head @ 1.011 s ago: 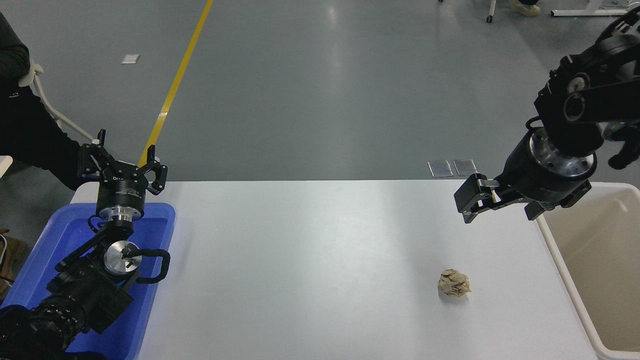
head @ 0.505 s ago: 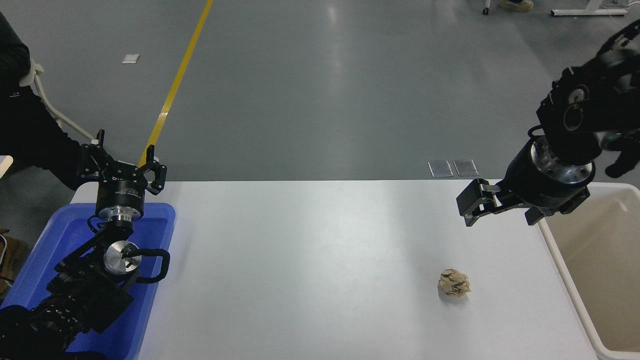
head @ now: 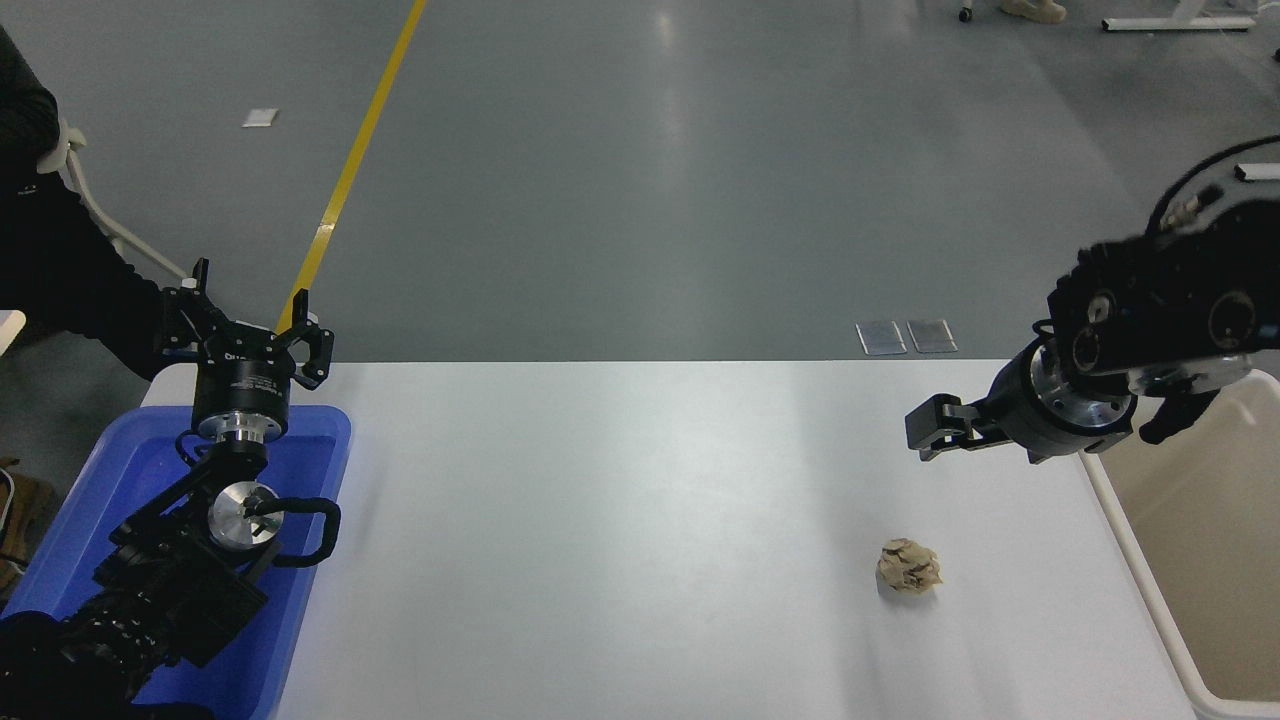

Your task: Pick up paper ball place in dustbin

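Only part of the dustbin (head: 1130,560) shows, its cream-white rounded rim and beige inside cut off by the right and bottom edges. A person's dark sleeve (head: 60,290) is cropped at the upper left. The right gripper (head: 925,436) points down, seen edge-on, so I cannot tell how far its jaws are parted; it holds nothing and hangs above the white table (head: 620,520). The paper ball (head: 909,566), a tan wad of creased, irregular folds, lies on the table nearer the camera, apart from it. The left gripper (head: 245,325) is parked over the glossy blue tray (head: 300,600), fingers spread, empty.
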{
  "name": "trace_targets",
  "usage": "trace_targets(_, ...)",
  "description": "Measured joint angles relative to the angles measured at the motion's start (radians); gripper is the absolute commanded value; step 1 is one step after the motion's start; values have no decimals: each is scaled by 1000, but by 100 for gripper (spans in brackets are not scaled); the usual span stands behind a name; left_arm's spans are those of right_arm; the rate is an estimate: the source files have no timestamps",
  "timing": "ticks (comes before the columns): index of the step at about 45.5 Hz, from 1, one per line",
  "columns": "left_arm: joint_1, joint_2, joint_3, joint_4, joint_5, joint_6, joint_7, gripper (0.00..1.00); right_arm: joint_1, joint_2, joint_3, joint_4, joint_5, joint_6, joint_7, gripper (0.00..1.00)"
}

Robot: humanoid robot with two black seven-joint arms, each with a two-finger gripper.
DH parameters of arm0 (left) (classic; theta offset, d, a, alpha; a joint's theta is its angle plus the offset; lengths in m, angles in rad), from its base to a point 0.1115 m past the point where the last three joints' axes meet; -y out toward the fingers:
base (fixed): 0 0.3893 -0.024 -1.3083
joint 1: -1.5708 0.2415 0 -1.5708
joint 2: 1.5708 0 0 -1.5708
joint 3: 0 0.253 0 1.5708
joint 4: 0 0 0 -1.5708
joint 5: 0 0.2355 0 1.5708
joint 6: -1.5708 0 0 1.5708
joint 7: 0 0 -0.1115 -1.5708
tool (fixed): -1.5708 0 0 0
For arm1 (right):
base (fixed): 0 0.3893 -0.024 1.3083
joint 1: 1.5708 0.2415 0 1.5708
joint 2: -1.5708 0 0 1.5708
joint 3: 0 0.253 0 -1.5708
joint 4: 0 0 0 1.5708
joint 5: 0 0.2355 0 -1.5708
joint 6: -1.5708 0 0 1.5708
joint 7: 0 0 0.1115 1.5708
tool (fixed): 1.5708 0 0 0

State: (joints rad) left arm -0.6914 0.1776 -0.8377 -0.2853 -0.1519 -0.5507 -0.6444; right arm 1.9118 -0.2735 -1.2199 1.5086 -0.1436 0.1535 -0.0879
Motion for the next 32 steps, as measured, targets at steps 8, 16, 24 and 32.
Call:
trace_targets(8,0,0,0,0,0,0,0,99,-108,28,22,-41,-11,-69,8,100)
trace_targets(16,0,0,0,0,0,0,0,99,-208,87,33,-85,-13,-143,17,100)
trace_targets(24,0,0,0,0,0,0,0,99,-300,144,38,-123,-8,-211,20,100)
trace_targets(32,0,0,0,0,0,0,0,99,-373,182,41,-183,-5,-251,22,100)
